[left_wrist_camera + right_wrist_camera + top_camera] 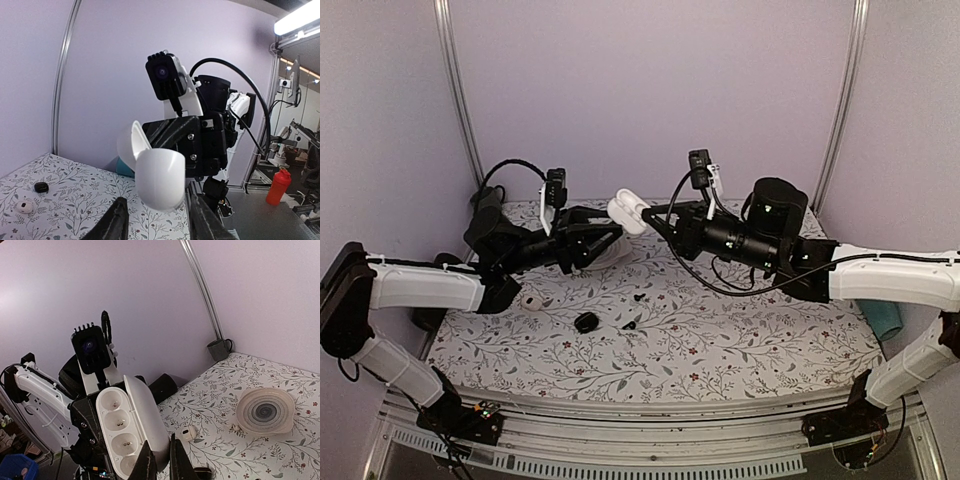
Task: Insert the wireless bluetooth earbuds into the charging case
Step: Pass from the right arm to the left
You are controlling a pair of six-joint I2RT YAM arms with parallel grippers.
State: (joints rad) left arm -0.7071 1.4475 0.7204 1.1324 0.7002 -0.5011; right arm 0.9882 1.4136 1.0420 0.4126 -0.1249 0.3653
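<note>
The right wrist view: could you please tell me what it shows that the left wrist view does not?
Only the right wrist view shows the open inside of the case, with its empty sockets, plus a dark mug and a round dish. Only the left wrist view shows the case's smooth outer shell and a red bottle. Both show the case held in the right gripper and a white earbud lying on the table.
</note>
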